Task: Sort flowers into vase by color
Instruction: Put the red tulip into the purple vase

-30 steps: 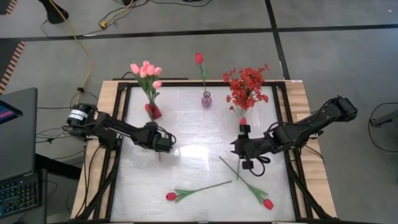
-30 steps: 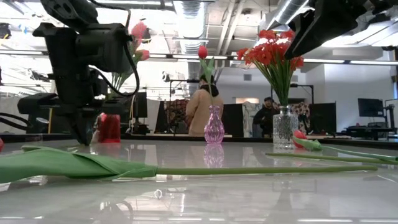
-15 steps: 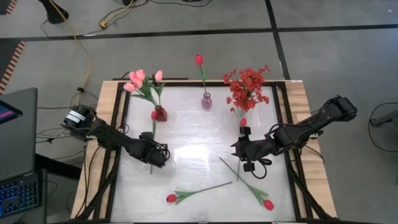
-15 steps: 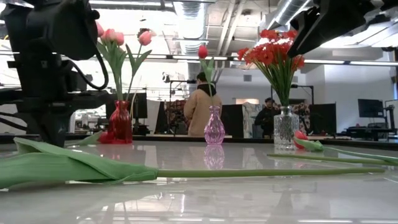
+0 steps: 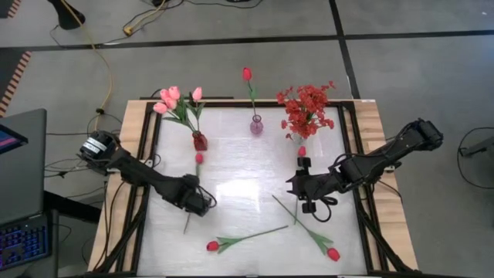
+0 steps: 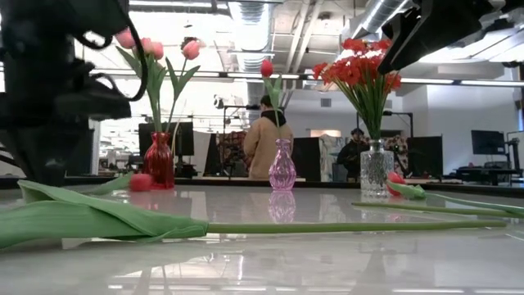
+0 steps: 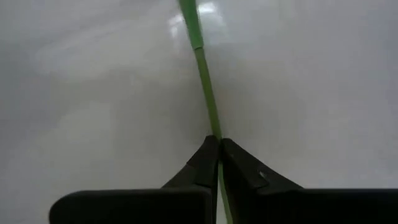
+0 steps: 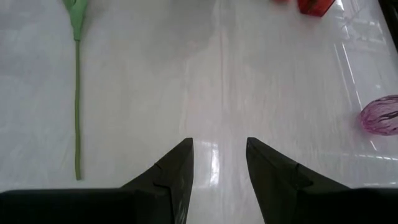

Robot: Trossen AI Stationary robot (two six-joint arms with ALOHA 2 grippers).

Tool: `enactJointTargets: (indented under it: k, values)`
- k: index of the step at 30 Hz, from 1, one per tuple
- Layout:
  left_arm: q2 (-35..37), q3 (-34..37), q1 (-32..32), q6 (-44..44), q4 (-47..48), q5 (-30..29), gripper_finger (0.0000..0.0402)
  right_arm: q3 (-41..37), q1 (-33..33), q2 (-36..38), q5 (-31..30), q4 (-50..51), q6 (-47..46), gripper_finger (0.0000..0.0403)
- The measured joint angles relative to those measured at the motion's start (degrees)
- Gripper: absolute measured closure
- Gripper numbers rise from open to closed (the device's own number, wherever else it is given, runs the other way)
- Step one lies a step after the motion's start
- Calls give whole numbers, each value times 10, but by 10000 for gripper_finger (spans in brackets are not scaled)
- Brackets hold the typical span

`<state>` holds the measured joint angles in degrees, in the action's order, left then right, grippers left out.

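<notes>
White and glossy, the table is sitting in an open workshop, with a person in a tan coat standing beyond its far edge.

At about eight o'clock from the table's centre, the left gripper is clamping its fingers flat onto the thin green stem of a red tulip; in the left wrist view the stem is running straight out from the pinched fingertips; the bloom is lying toward twelve o'clock from the gripper, just beside the red vase, which is holding the pale pink tulips.

At about three o'clock from centre, the right gripper is hovering with its fingers parted and nothing between them.

Along the far edge, the purple vase is holding one red tulip, and the clear vase at one o'clock is carrying the red blossom spray; another red bloom is lying at its foot.

Toward six o'clock, two more red tulips are lying flat, one with its stem pointing to three o'clock, the other toward eleven o'clock.

These flowers are looking very light, with slender, bendy, rather slippery stems; gripping mid-stem, clear of leaves and bloom, is probably safest, since the head would droop if held by the tip.
</notes>
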<state>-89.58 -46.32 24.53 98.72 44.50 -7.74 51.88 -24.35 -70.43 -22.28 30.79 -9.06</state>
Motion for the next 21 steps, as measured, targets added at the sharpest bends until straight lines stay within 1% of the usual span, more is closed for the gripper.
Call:
enactJointTargets:
  k: [2, 10, 12, 17, 21]
  values:
    - [0, -6, 4, -71, -16, -6, 398, 0, 0, 0, 0, -1, 2, 227]
    - [0, -29, 7, -370, -107, -81, 398, 0, 1, 0, 0, -14, 5, 227]
    - [0, -31, 0, -405, -126, -102, 398, 0, 1, 0, 0, -14, 5, 227]
    - [0, -51, -18, -459, -143, -152, 398, 0, 1, 0, 0, -13, -9, 227]
    - [1, -66, -31, -521, -167, -159, 401, 0, 3, 0, 0, -18, -48, 227]
